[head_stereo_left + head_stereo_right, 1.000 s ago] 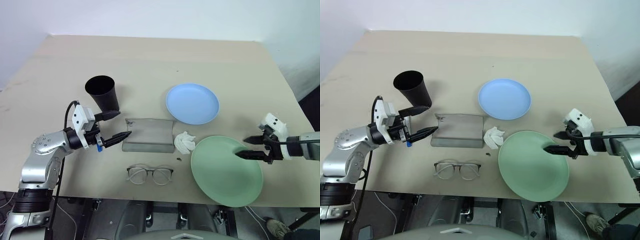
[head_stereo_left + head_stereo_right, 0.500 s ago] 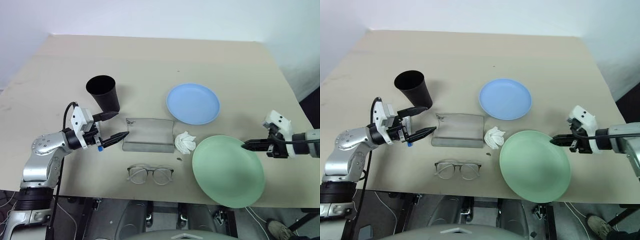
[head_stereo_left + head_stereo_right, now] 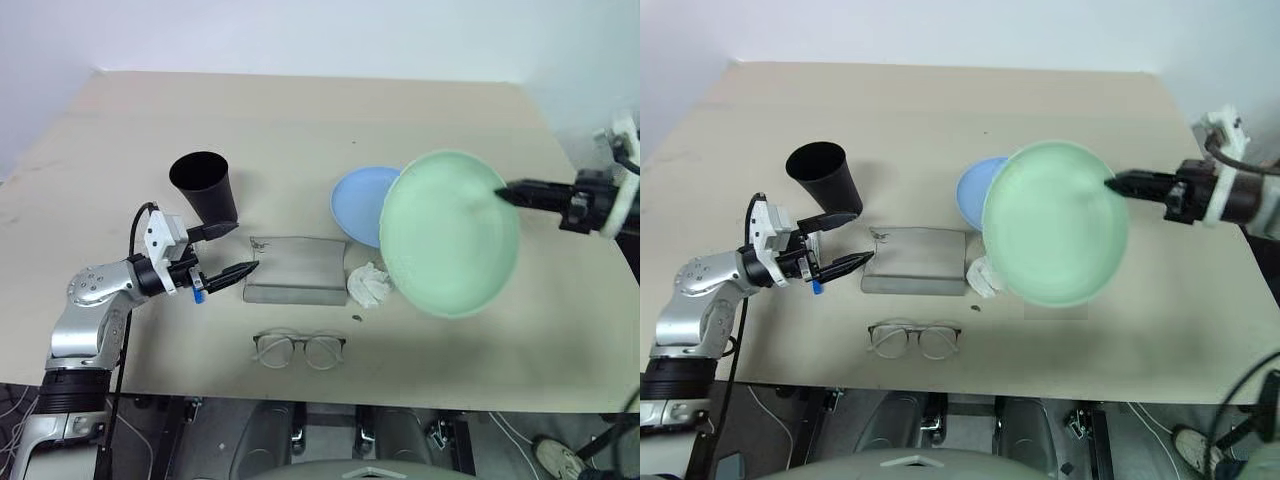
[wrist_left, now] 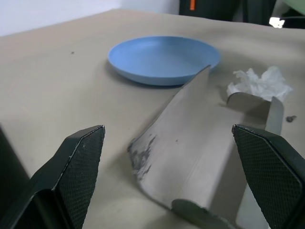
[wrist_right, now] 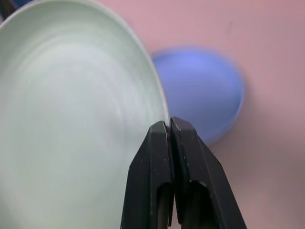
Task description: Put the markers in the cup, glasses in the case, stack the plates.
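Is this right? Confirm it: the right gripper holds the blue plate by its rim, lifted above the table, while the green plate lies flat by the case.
Colours are swapped. The right gripper pinches the green plate by its rim, lifted, as the left eye view shows; the blue plate lies flat on the table near the case.

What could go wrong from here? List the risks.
1. The right gripper pinches the green plate only at its rim, tilted in the air; it could slip out.
2. The green plate hangs over part of the blue plate and near the tissue; lowered off-centre, it could land on the tissue or knock the blue plate.
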Robot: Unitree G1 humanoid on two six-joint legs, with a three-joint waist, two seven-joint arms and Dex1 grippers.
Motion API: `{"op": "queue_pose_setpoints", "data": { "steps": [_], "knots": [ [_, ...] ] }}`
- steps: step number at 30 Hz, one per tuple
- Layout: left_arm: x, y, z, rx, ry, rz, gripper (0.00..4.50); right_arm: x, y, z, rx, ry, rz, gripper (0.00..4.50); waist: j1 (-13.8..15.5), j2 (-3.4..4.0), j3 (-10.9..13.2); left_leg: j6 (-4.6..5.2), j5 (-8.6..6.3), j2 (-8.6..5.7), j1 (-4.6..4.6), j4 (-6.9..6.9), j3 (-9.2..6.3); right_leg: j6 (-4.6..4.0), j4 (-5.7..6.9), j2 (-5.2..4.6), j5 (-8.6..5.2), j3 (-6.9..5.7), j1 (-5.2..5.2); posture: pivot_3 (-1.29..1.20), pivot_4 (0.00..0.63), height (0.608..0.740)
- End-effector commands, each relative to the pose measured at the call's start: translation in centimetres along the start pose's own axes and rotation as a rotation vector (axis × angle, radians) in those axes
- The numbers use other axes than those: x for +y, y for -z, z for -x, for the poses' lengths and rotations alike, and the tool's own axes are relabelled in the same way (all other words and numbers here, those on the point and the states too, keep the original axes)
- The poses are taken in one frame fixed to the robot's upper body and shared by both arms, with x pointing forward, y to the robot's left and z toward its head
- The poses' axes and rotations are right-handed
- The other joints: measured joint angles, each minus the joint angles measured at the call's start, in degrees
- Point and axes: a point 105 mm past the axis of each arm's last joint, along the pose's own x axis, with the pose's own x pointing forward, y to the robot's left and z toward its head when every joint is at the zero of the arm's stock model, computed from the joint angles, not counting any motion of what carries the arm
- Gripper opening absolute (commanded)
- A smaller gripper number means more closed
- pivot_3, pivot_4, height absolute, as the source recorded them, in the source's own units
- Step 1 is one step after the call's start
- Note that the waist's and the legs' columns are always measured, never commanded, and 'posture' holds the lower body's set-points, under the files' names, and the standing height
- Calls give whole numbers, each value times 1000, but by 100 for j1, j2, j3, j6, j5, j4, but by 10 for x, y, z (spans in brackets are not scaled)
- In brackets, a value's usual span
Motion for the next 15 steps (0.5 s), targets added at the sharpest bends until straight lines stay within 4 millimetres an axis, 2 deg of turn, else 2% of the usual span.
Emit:
{"op": "queue_pose_setpoints", "data": {
  "steps": [1,8,11,15],
  "knots": [
    [1,-10,4,-10,-19,-42,4500,-24,-10,-28,-39,65,6,45,-11,1,1,14,8,0,-1,0,1,10,0,0,6,0,-1,0,150,681],
    [-4,-11,11,1,-52,-44,4500,-57,-22,-76,-72,181,-61,45,-15,15,9,-13,30,-4,-40,2,20,14,11,0,13,1,-47,0,150,681],
    [-6,-12,15,7,-72,-47,4500,-62,-12,-91,-8,223,-16,45,-11,14,9,-12,30,-6,-44,3,20,18,10,0,15,0,-47,0,150,681],
    [-8,-14,17,18,-86,-55,4500,-65,13,-107,122,259,32,45,-23,15,9,-11,29,-7,-41,4,21,19,11,1,16,0,-43,0,150,681]
  ]
}}
